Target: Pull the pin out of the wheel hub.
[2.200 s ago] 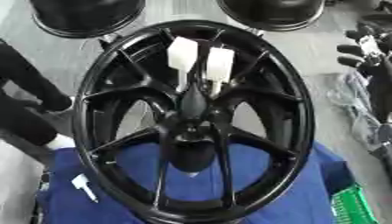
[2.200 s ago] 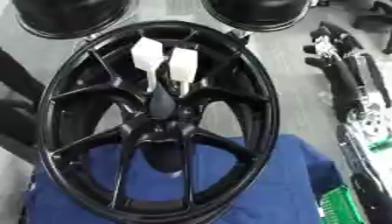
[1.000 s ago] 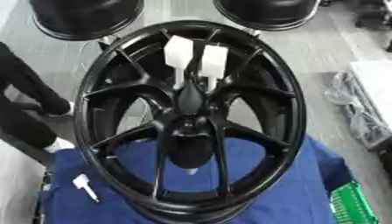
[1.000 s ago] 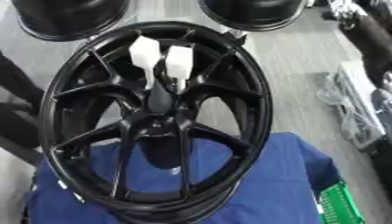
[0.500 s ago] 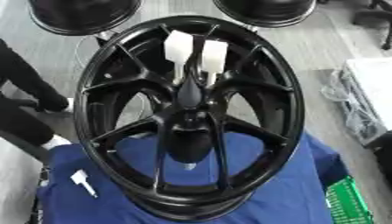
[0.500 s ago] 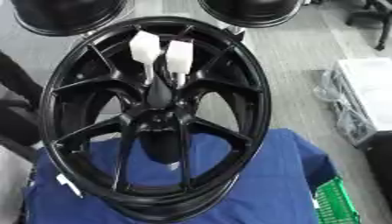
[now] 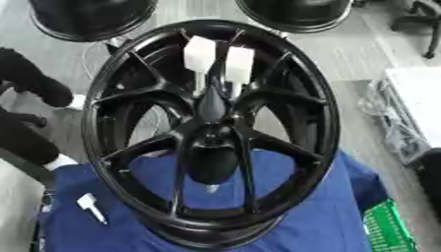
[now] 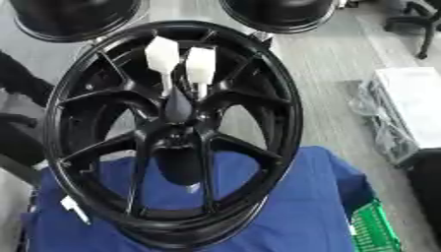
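Observation:
A black spoked wheel hub [image 7: 319, 128] stands tilted on a blue cloth [image 7: 319, 216]. Two white pins with block-shaped heads, one [image 7: 199, 54] beside the other [image 7: 238, 64], stick out of the hub's upper spokes above the centre cone [image 7: 211, 106]. A third white pin [image 7: 89, 205] lies loose on the cloth at the lower left, just outside the rim. Neither of my hands shows in either view.
Two more black wheels [image 7: 90, 17] [image 7: 297, 12] stand behind at the top. A green crate [image 7: 388, 226] sits at the cloth's lower right, a white box [image 7: 413, 103] on the floor to the right. A person's dark legs [image 7: 26, 83] are at the left edge.
The black and silver arm seen at the right edge 2.2 s ago is out of view. The camera has shifted slightly. The wheel and its pins have not moved.

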### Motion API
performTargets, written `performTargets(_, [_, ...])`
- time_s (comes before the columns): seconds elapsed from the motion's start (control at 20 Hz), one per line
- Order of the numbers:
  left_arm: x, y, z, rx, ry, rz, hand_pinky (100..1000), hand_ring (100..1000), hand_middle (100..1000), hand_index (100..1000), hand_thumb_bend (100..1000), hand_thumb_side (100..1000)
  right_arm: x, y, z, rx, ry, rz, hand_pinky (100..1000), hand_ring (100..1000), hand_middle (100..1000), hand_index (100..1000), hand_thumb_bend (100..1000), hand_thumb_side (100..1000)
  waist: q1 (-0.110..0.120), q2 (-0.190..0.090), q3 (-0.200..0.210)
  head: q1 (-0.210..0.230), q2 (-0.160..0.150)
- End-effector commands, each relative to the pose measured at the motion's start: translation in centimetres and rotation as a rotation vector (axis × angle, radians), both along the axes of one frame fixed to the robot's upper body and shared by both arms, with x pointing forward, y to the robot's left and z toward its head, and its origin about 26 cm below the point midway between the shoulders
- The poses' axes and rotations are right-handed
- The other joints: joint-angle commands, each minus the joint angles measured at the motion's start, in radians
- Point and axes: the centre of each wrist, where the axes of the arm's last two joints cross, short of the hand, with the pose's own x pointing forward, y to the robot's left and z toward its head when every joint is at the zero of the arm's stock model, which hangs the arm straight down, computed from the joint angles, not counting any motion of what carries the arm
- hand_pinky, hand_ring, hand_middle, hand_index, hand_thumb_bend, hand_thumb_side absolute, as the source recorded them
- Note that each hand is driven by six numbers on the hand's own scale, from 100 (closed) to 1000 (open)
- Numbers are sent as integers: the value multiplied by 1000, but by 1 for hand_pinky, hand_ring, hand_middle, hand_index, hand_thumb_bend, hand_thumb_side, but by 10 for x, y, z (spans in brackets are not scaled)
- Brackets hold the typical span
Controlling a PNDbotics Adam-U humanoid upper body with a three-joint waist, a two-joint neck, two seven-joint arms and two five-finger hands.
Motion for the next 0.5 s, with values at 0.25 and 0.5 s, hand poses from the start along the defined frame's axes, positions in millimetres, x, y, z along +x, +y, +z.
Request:
performTargets(0.25, [-2, 7, 14, 34, -32, 18, 915, 799, 847, 872, 294, 729, -7, 19, -7, -109, 29, -19, 840, 820, 841, 916, 435, 678, -6, -18, 5, -1, 6])
performTargets(0.5, [-1, 7, 18, 29, -53, 27, 916, 799, 847, 872, 296, 726, -7, 27, -14, -165, 79, -59, 839, 815, 830, 911, 463, 647, -13, -11, 11, 1, 6])
